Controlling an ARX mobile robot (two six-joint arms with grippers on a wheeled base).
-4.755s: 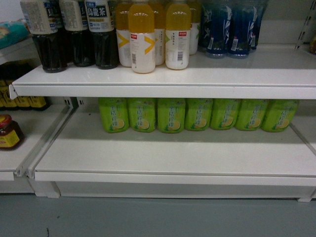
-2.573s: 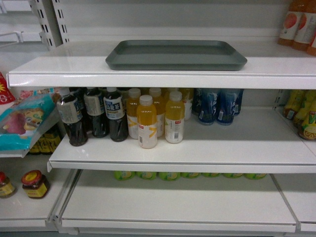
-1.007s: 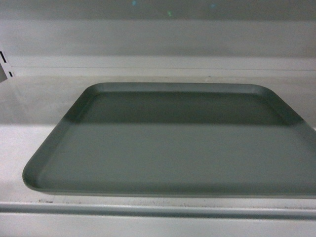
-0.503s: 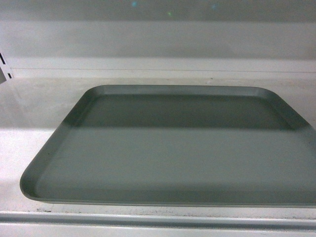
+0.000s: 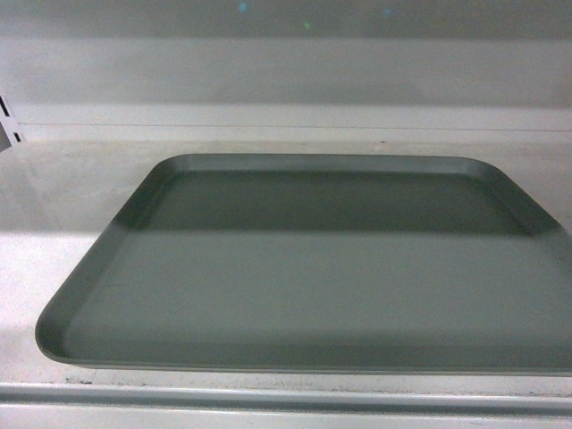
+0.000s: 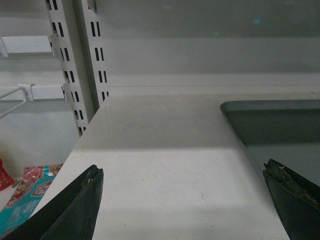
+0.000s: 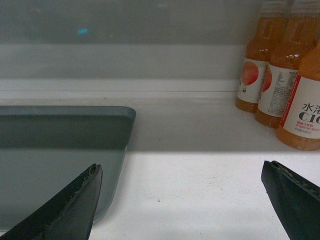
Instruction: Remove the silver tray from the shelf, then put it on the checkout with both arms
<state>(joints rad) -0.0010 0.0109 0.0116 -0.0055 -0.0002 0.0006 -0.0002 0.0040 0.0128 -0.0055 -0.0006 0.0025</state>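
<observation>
Straddling the silver tray (image 5: 304, 268) on the shelf (image 6: 165, 150), left hand (image 6: 182, 200) and right hand (image 7: 180, 200) gape wide (nothing held); each should bracket its end rim evenly.

We are looking at a shop aisle, the kind found in a supermarket or convenience store. White metal shelf boards (image 6: 165, 150) hang from slotted uprights (image 6: 62, 60) at the far left, with a wire display hook (image 6: 12, 100) beside them. Orange drink bottles (image 7: 277, 65) with printed labels stand in a row at the far right of the shelf, facing outward. Colourful packaged goods (image 6: 27, 192) sit on a lower level to the left.
</observation>
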